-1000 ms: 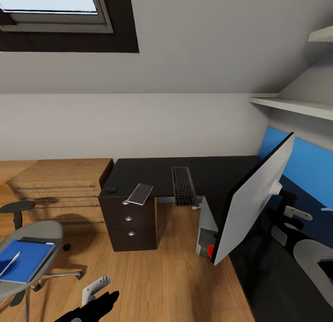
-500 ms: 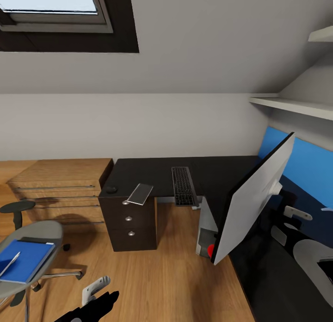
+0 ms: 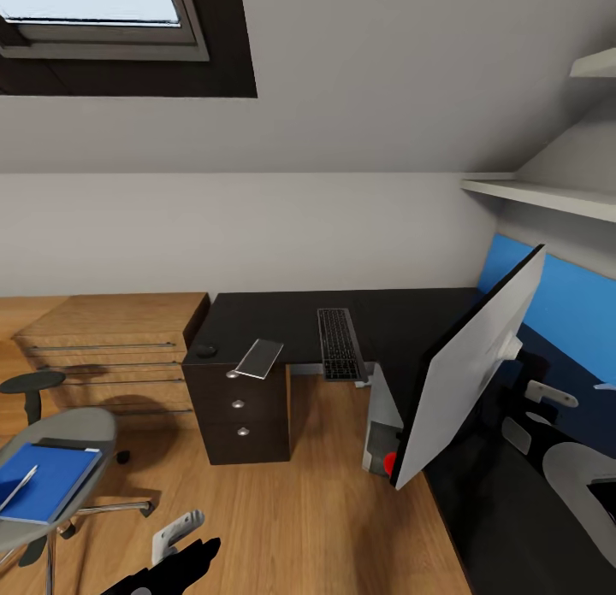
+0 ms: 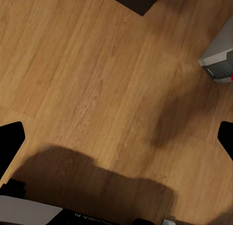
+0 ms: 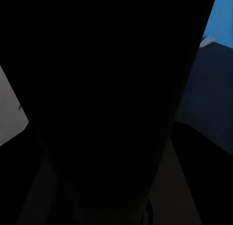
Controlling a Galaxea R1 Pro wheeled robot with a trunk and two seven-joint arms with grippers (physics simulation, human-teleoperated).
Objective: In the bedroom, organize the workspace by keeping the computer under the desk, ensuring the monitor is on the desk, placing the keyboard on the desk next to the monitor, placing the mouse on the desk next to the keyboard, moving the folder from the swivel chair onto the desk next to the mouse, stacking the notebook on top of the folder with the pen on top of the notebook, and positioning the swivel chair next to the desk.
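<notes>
The black desk [image 3: 291, 317] runs along the far wall and down the right side. On it lie the keyboard [image 3: 340, 343], the mouse [image 3: 205, 350] and the grey notebook [image 3: 259, 357], which overhangs the drawer edge. The monitor [image 3: 470, 368] leans steeply over the desk's right wing, silver back toward me. Beneath the desk stands the computer [image 3: 379, 420] [image 4: 219, 65]. At lower left, the swivel chair [image 3: 81, 432] carries the blue folder [image 3: 47, 480] with the pen [image 3: 19, 486] on it. My left gripper [image 3: 175, 548] [image 4: 116, 142] hangs open over bare floor. My right arm [image 3: 582, 475] sits behind the monitor; its wrist view is dark.
A light wooden cabinet [image 3: 111, 347] stands left of the desk's black drawers [image 3: 239, 407]. White shelves [image 3: 547, 197] jut from the right wall above a blue panel [image 3: 573, 304]. A skylight [image 3: 103, 18] is at upper left. Wooden floor [image 3: 316, 509] spreads between chair and desk.
</notes>
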